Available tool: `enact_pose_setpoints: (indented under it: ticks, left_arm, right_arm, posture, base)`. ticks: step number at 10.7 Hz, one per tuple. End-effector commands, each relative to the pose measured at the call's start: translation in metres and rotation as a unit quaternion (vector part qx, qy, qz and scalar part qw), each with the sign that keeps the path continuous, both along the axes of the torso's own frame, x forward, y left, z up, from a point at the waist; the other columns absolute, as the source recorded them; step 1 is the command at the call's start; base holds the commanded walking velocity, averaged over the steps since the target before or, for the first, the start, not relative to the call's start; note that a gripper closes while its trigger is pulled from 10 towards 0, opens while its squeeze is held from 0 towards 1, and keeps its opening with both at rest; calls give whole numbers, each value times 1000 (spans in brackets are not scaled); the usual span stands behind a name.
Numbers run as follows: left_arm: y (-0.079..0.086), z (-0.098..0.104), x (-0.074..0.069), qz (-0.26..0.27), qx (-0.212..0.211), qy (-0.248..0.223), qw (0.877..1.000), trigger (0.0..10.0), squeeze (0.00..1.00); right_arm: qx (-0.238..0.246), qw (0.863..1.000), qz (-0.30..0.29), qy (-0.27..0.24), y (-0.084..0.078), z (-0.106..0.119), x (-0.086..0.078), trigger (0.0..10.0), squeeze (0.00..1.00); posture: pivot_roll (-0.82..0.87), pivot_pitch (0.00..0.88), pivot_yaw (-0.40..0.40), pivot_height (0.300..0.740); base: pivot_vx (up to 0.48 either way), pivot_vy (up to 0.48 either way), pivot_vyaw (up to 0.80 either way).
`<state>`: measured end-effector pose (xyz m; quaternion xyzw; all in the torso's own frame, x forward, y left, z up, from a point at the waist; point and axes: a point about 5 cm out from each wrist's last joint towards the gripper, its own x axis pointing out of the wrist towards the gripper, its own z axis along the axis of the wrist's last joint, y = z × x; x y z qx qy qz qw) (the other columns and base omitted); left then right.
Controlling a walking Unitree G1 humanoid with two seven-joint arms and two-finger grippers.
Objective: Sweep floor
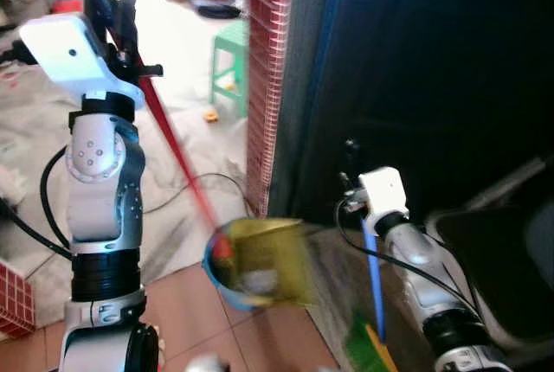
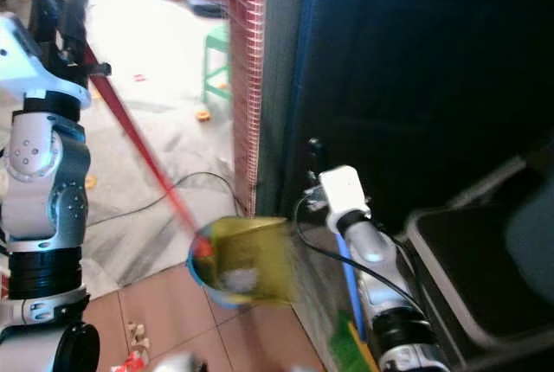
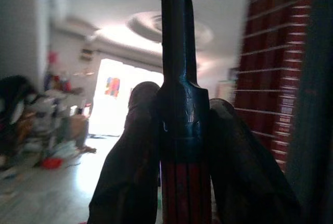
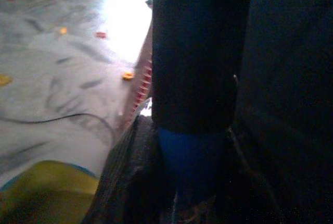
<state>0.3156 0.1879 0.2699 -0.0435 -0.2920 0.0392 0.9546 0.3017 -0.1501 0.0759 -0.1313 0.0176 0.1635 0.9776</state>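
My left gripper (image 1: 121, 26) is raised at the upper left, shut on the black grip of a long red dustpan handle (image 1: 177, 151). The handle slants down to a yellow dustpan (image 1: 264, 259) in front of a blue bucket, hanging above the tiles with pale scraps inside. In the left wrist view both black fingers (image 3: 130, 166) clamp the handle's black top (image 3: 177, 67). My right gripper (image 1: 363, 208) at the lower right is shut on a blue broom handle (image 1: 374, 277), whose green and yellow head (image 1: 370, 348) hangs low. The right wrist view looks along that blue handle (image 4: 192, 156).
A red brick-patterned pillar (image 1: 267, 69) and a dark panel (image 1: 433, 69) stand just ahead. A green stool (image 1: 229, 56), a black cable (image 1: 195, 186) and small orange scraps (image 1: 210, 116) lie on the grey floor. A dark bin (image 2: 476, 277) sits at the right.
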Motion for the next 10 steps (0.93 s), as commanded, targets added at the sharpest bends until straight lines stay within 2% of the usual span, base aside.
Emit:
enact_pose_setpoints:
  ticks: [1,4,6,9,10]
  left_arm:
    - [1,15,-4,18,26,-39,999,10000,0]
    - [-3,19,-5,40,61,-52,996,10000,0]
    - [-6,20,-6,48,80,-61,994,10000,0]
    - [-25,19,-7,28,131,-80,988,10000,0]
    - [-27,19,-8,26,133,-82,987,10000,0]
  right_arm:
    - [-5,1000,4,-27,-1,13,5,10000,0]
    - [-7,1000,8,-24,0,13,4,10000,0]
    - [-8,1000,9,-23,1,12,4,10000,0]
    - [-9,1000,10,-22,1,12,4,10000,0]
    - [-10,1000,10,-22,1,12,3,10000,0]
  posture:
    - [-23,0,-44,740]
    - [-23,0,-44,740]
    - [-24,0,-42,740]
    - [-26,0,-41,740]
    - [-26,0,-41,740]
  base:
    - [424,0,0]
    - [381,81,0]
    - [0,0,0]
    - [0,0,0]
    - [0,0,0]
